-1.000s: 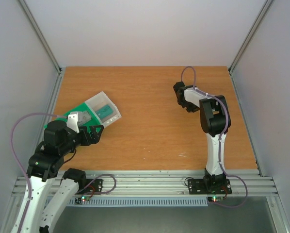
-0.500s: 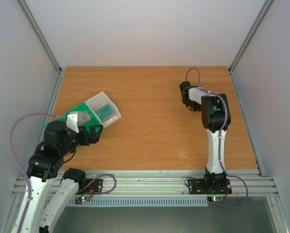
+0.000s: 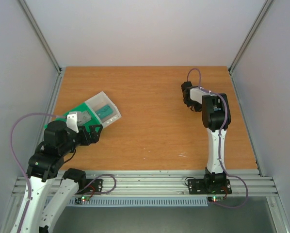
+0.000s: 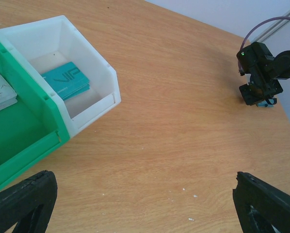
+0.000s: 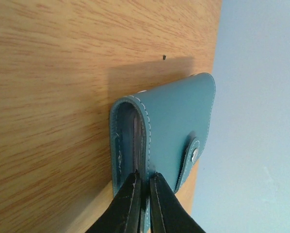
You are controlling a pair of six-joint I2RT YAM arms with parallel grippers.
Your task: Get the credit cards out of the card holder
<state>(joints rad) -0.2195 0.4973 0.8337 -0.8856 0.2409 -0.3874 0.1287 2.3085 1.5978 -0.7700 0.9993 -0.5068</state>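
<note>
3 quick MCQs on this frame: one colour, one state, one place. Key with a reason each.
1. The card holder is:
A red
B black
C blue-teal

2. The left gripper is:
A shut on the card holder
B open, holding nothing
C shut, empty

3. The teal VIP-marked stack lies:
A inside the white bin
B on top of the card holder
C between the left gripper's fingers

Key:
1 C: the right wrist view shows blue-teal leaves with pale stitching.
2 B: in the left wrist view its fingers sit at opposite bottom corners with only bare wood between them.
3 A: the left wrist view shows the stack on the bin's floor, enclosed by its walls.
</note>
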